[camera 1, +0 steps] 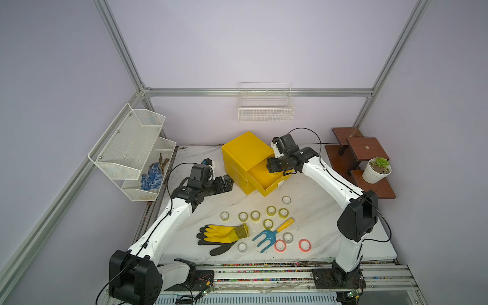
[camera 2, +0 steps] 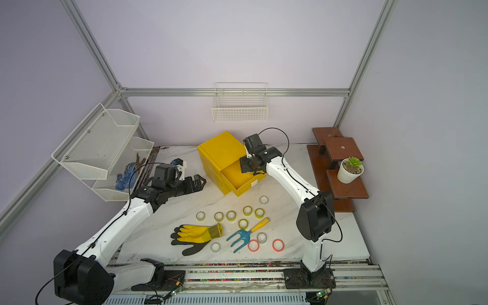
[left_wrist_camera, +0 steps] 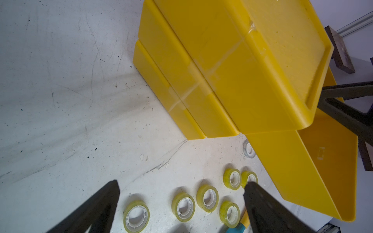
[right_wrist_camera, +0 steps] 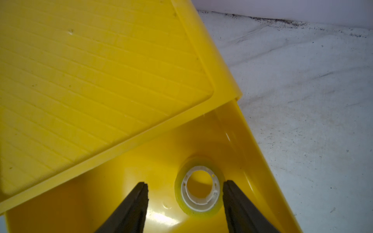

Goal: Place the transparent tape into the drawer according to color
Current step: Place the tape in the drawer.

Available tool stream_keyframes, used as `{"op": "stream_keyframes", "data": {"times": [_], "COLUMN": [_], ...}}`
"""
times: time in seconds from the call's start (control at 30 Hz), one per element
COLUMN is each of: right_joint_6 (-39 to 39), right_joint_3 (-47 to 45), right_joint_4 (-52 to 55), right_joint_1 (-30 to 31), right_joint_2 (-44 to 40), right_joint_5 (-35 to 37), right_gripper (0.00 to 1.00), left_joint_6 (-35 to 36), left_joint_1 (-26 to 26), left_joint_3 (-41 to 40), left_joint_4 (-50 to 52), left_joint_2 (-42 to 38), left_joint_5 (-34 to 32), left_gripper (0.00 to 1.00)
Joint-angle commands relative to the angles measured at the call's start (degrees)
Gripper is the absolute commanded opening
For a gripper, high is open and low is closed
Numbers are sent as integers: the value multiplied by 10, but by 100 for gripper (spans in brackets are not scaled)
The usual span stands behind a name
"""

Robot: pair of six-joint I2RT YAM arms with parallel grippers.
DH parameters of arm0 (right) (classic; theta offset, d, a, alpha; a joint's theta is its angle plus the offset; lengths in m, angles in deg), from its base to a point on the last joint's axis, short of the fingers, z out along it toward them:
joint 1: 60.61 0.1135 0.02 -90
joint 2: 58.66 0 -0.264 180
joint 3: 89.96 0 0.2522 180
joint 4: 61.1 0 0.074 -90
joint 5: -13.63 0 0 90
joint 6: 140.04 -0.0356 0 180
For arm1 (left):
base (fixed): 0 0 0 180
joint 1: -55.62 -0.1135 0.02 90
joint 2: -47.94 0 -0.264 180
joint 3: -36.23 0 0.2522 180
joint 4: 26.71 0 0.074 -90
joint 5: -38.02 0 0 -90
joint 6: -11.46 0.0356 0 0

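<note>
The yellow cabinet [camera 1: 244, 150] has its top drawer [camera 1: 274, 188] pulled out. My right gripper [right_wrist_camera: 184, 186] hangs open inside it, seen in a top view [camera 1: 276, 172]. A yellow-green transparent tape roll [right_wrist_camera: 199, 191] lies flat on the drawer floor between the fingers, close against one of them and well clear of the other. My left gripper [left_wrist_camera: 181, 186] stands wide open and empty, left of the cabinet [camera 2: 199, 182]. On the table lie several yellow-green rolls [camera 1: 255, 215], three clear ones [camera 1: 286, 200] and two red-orange ones [camera 1: 280, 245].
A yellow and black glove [camera 1: 224, 235] and a blue hand fork [camera 1: 269, 235] lie among the rolls near the front. White mesh baskets [camera 1: 132, 148] stand at the left and a wire basket [camera 1: 265, 111] hangs on the back wall. A wooden stand [camera 1: 361, 155] bears a potted plant [camera 1: 376, 170].
</note>
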Motion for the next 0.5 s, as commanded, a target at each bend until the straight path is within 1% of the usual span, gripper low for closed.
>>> {"op": "stream_keyframes", "data": {"times": [0.0,0.1,0.2,0.27,0.4,0.47], "right_joint_6": [-6,-21,-27,-33,-46,-57], "right_joint_3": [11,-24,-84,-137,-259,-331], "right_joint_4": [-25,-57,-106,-139,-209,-246], "right_joint_1": [6,7,7,7,7,7], "right_joint_2": [-39,-82,-142,-182,-293,-348], "right_joint_5": [-3,-10,-22,-20,-30,-53], "right_gripper": [65,65,65,64,65,65], "left_joint_6": [14,14,14,11,0,0], "left_joint_1": [-6,-5,-5,-6,3,20], "left_joint_3": [13,13,12,7,-6,-2], "left_joint_4": [-1,-1,-5,-8,-6,10], "left_joint_2": [2,1,-5,-11,-20,-22], "left_joint_5": [-9,-16,-22,-24,-33,-64], "left_gripper": [100,100,100,100,100,100]}}
